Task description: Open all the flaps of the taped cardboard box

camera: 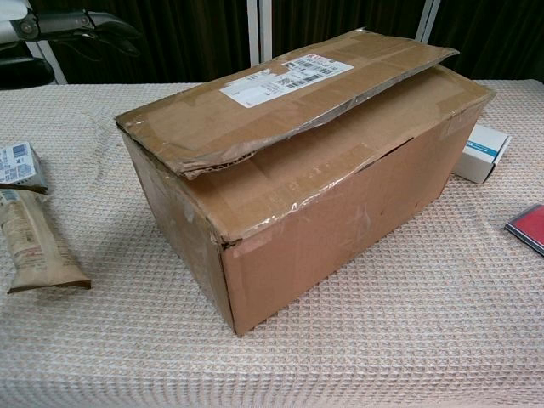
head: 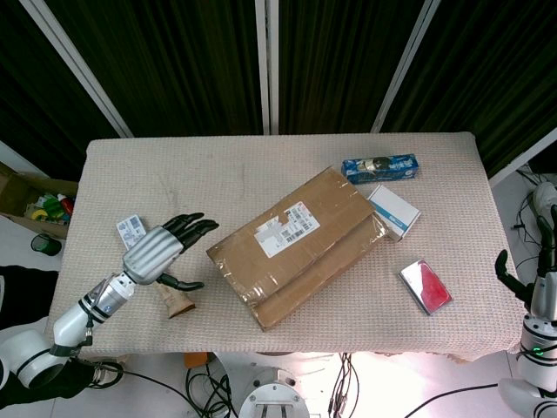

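Head view: the left hand (head: 164, 250) hovers over the desk's (head: 174, 174) left part, fingers spread and extended toward the box (head: 298, 246), holding nothing. The box lies just to its right, apart from it, at desk centre, long axis running diagonally from near-left to far-right. The right hand (head: 538, 287) hangs off the desk's right edge, well apart from the box; its fingers look loosely open and empty, though partly cropped. Judgement: the left hand is the nearer. Chest view shows the labelled top flap (camera: 280, 93) slightly lifted, the lower flap taped. The desk carries a woven beige cloth; dark curtains (head: 348, 61) stand behind.
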Action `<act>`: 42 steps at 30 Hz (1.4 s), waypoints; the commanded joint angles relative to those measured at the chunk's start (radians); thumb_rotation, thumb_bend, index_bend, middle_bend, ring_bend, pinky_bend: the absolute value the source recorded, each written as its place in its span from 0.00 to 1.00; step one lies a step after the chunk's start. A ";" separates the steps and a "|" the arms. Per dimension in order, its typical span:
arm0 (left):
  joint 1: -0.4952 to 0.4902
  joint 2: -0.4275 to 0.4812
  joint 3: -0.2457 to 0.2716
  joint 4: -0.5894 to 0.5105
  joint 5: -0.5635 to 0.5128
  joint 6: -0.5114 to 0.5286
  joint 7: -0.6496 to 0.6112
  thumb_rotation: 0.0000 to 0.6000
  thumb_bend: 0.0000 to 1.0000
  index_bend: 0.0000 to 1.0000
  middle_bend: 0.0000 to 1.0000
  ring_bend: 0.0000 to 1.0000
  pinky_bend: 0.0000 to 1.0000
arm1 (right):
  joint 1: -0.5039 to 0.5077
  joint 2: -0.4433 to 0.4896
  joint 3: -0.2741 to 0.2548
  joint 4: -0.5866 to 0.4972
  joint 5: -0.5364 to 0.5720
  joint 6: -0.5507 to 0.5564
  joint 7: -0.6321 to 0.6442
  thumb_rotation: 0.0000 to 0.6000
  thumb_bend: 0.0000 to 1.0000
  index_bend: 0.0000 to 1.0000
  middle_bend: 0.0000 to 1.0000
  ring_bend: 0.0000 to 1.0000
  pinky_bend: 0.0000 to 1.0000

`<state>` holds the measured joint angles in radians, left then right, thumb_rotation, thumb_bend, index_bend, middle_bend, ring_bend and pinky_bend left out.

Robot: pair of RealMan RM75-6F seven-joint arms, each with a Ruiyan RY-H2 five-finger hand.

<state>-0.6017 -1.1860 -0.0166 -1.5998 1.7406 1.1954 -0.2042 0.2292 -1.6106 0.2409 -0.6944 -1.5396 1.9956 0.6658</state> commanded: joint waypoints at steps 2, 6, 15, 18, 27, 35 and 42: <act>-0.001 0.001 0.003 0.002 -0.001 0.002 -0.002 0.00 0.04 0.06 0.10 0.05 0.16 | 0.000 -0.002 -0.003 0.005 -0.001 -0.003 -0.003 1.00 0.48 0.00 0.00 0.00 0.00; -0.001 -0.001 0.006 0.006 -0.003 0.004 -0.006 0.00 0.04 0.06 0.10 0.05 0.16 | -0.001 -0.002 -0.005 0.010 0.000 -0.006 -0.002 1.00 0.48 0.00 0.00 0.00 0.00; -0.006 0.000 0.008 0.000 -0.005 0.006 -0.001 0.00 0.04 0.06 0.10 0.05 0.16 | 0.000 0.009 -0.005 -0.001 -0.002 -0.006 -0.008 1.00 0.48 0.00 0.00 0.00 0.00; -0.006 0.000 0.012 0.002 -0.007 0.003 0.002 0.00 0.04 0.06 0.10 0.05 0.16 | 0.001 0.008 -0.012 0.001 -0.006 -0.017 -0.015 1.00 0.48 0.00 0.00 0.00 0.00; 0.016 0.014 0.011 0.010 -0.043 0.017 0.020 0.00 0.04 0.06 0.10 0.05 0.16 | 0.021 0.180 -0.101 -0.270 -0.055 -0.223 -0.291 1.00 0.20 0.00 0.00 0.00 0.00; 0.048 0.014 0.008 0.035 -0.055 0.061 0.055 0.00 0.04 0.06 0.10 0.05 0.16 | 0.152 0.360 -0.082 -0.679 -0.152 -0.380 -0.676 1.00 0.00 0.00 0.00 0.00 0.00; 0.097 -0.009 0.003 0.100 -0.079 0.127 0.050 0.00 0.04 0.07 0.10 0.05 0.16 | 0.284 0.356 -0.039 -0.844 -0.134 -0.583 -0.853 1.00 0.00 0.00 0.00 0.00 0.00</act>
<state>-0.5160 -1.1871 -0.0110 -1.5160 1.6673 1.3067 -0.1501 0.4551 -1.2649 0.1802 -1.4798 -1.6745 1.4808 -0.1262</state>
